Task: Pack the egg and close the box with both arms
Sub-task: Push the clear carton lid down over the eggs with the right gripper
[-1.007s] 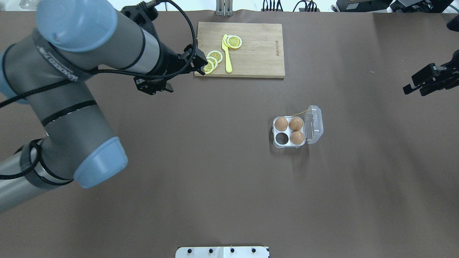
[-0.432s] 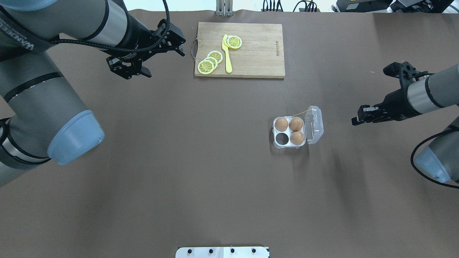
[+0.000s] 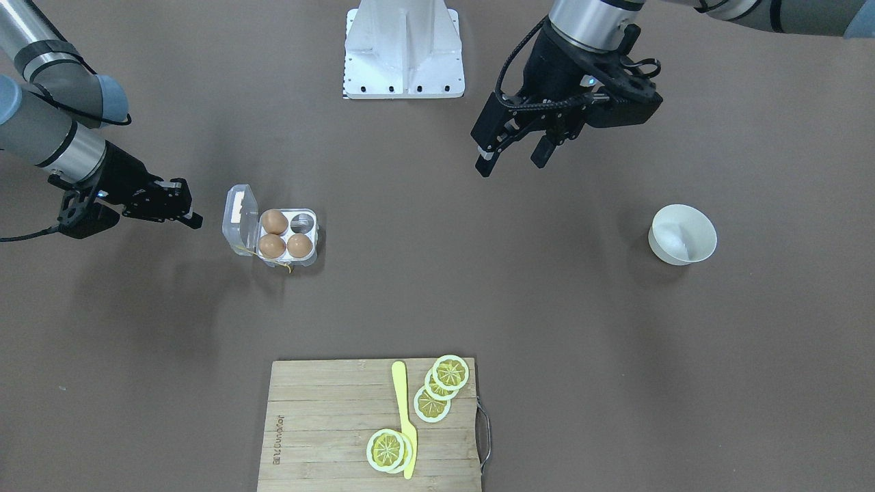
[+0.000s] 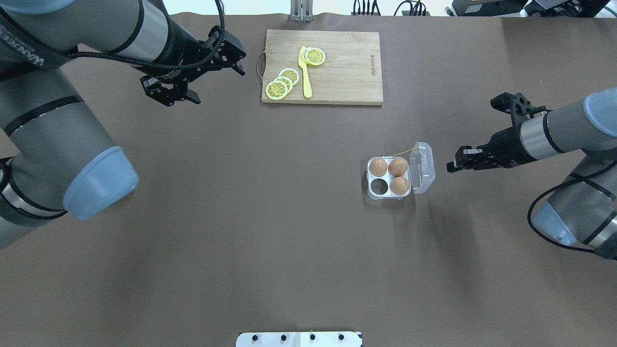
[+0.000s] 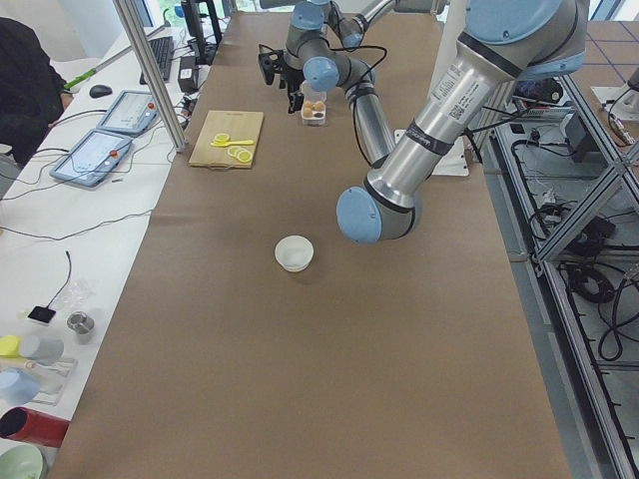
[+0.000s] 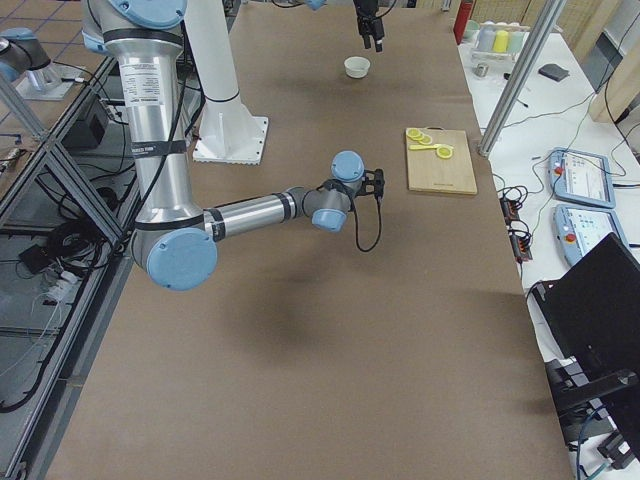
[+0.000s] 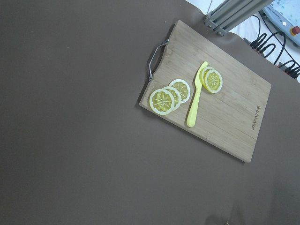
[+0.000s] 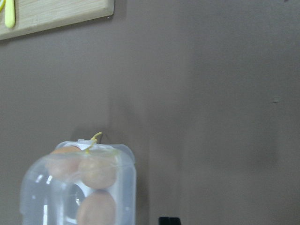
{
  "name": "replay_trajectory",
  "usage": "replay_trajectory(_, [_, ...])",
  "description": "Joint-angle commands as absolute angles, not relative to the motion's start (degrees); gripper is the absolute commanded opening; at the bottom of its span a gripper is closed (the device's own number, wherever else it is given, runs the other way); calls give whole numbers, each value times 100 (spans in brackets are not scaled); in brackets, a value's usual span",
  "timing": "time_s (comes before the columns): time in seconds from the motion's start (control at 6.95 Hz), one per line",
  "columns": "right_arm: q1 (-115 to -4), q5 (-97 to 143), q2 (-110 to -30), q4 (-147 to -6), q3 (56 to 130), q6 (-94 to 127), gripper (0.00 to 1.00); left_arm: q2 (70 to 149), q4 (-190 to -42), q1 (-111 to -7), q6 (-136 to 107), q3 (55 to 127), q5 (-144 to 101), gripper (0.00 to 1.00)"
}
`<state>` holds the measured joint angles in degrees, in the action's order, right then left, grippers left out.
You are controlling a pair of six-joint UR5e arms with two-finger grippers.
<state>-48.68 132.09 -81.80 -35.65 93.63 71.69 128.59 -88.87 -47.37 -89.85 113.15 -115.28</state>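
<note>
The box (image 4: 381, 187), three eggs (image 4: 378, 167) seated, is sitting just ahead of the right gripper (image 4: 452, 166); its fingers are closed. The left gripper (image 3: 511, 162), fingers apart, is hanging well away, so pushing the lid (image 4: 422, 167) could slide the unbraced box across the worktop (image 4: 289, 217).

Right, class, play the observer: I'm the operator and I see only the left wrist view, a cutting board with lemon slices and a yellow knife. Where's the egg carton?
Observer: The clear egg carton sits on the robot's right side, its lid open.
Operator: How full is it?
Observer: Three brown eggs; the cell nearest the robot, on its left, is empty.
Operator: And my gripper?
Observer: The left gripper is open and holds nothing.
</note>
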Motion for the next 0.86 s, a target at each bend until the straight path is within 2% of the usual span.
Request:
replay_trajectory(0.0, [-4459, 13324, -7430, -3594, 9413, 8275, 0, 12823, -8912, -4755, -8982, 11312, -11531, 97])
replay_trajectory(0.29, [-4140, 13141, -6761, -3665, 9369, 8700, 0, 12745, -8921, -4781, -8939, 11329, -11540, 97])
replay_trajectory(0.43, [-4140, 13166, -6698, -4039, 9604, 8701, 0, 12640, -8964, -4781, -8930, 11338, -11540, 97])
replay_trajectory(0.58, [-4218, 13166, -6541, -4556, 9911, 8684, 76, 12534, -8956, -4790, -8747, 11347, -11523, 97])
replay_trajectory(0.72, [-4401, 13096, -6435, -5162, 10271, 8640, 100, 12263, -8965, -4842, -8432, 11425, -11488, 98])
